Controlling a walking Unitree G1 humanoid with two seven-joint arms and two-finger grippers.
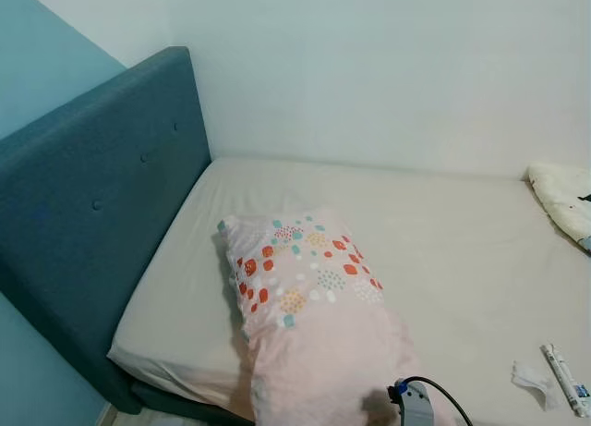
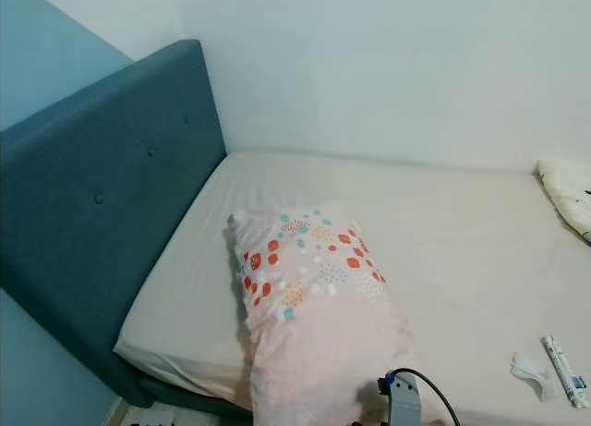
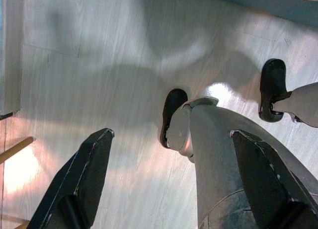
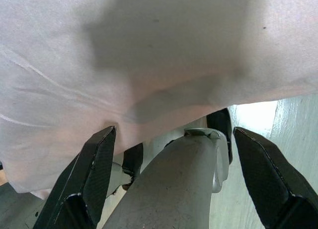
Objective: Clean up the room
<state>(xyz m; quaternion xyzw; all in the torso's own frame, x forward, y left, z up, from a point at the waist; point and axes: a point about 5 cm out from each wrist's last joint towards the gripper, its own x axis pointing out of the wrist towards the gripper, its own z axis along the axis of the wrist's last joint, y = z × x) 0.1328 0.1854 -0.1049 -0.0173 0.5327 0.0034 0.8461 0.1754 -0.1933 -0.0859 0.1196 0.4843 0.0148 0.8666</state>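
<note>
A pink pillow (image 1: 309,306) with a patch of coloured dots lies lengthwise on the bed (image 1: 443,232), its near end hanging over the front edge. My right arm's wrist (image 1: 416,403) shows just beside that near end. In the right wrist view my right gripper (image 4: 175,132) is open, its fingers (image 4: 94,169) spread wide just above the pink pillow fabric (image 4: 149,50), with nothing between them. My left gripper (image 3: 171,134) hangs open over the pale wood floor (image 3: 74,65), above my own leg and feet.
A blue padded headboard (image 1: 92,195) stands along the bed's left side, against a blue and white wall. A white bundle of cloth (image 1: 563,200) lies at the far right of the bed. A crumpled tissue (image 1: 531,378) and a white tube (image 1: 565,380) rest near the front right.
</note>
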